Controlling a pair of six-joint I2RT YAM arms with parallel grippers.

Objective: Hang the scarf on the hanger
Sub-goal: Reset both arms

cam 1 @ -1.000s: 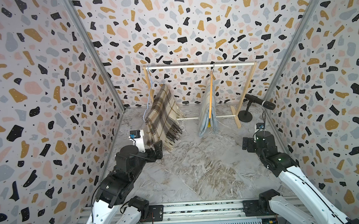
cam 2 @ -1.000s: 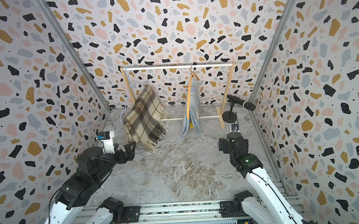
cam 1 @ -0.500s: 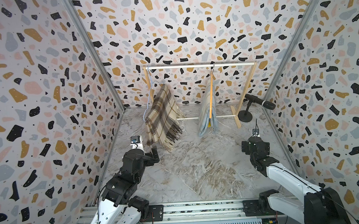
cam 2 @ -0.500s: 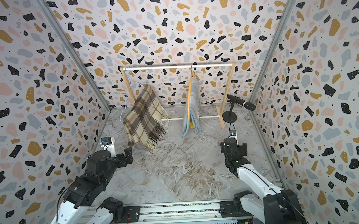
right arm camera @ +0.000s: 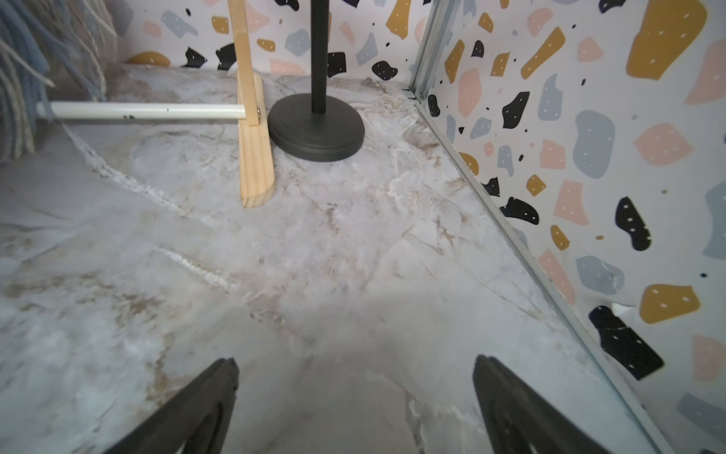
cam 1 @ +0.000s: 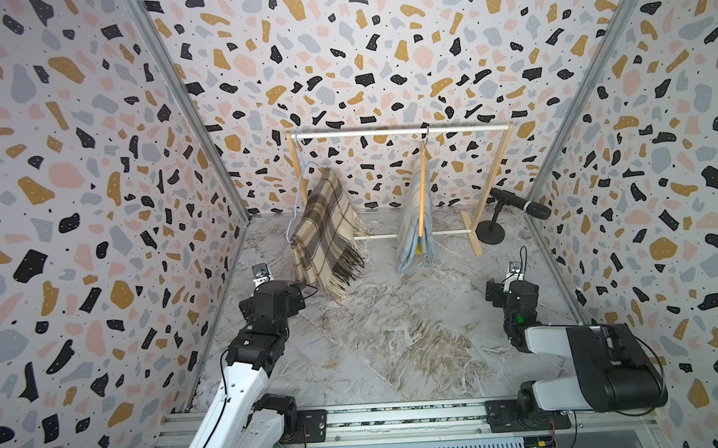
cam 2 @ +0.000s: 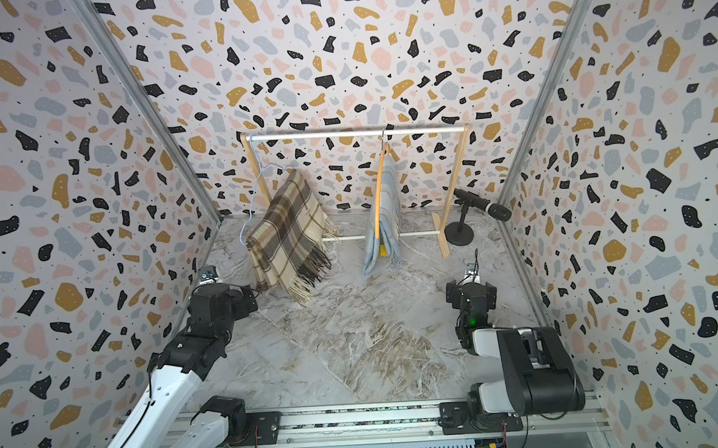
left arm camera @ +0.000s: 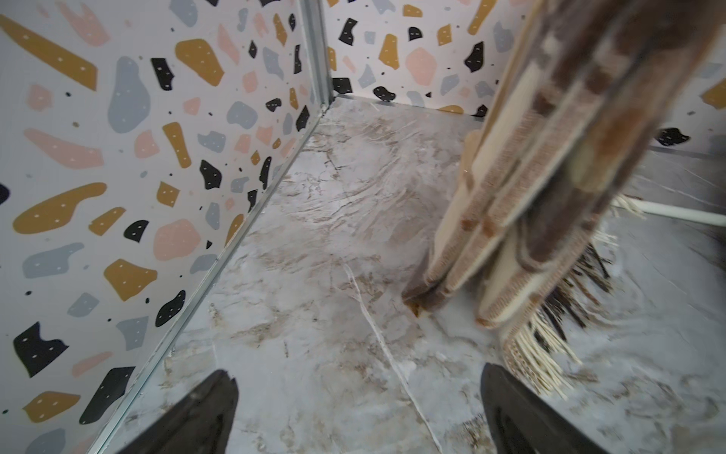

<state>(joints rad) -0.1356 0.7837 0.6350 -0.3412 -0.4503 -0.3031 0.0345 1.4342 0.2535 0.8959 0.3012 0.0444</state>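
Note:
A brown and cream plaid scarf (cam 1: 328, 230) (cam 2: 287, 236) is draped over a light blue wire hanger (cam 1: 293, 213) at the left end of the rack's white rod (cam 1: 386, 132). It hangs tilted, with its fringe reaching the floor. A pale blue scarf (cam 1: 411, 231) hangs on a wooden hanger (cam 1: 421, 189) further right. My left gripper (left arm camera: 355, 377) is open and empty, low over the floor, with the plaid scarf (left arm camera: 550, 157) just beside one finger. My right gripper (right arm camera: 353, 365) is open and empty too, facing the rack's right foot (right arm camera: 253, 157).
A microphone (cam 1: 518, 203) on a black round-based stand (right arm camera: 316, 133) sits at the back right beside the rack's post. Patterned walls close in on three sides. The left arm (cam 1: 269, 312) is near the left wall and the right arm (cam 1: 519, 305) near the right wall.
Both grippers have stayed in about the same place; the right arm has folded in. The scarves and hangers have not moved.

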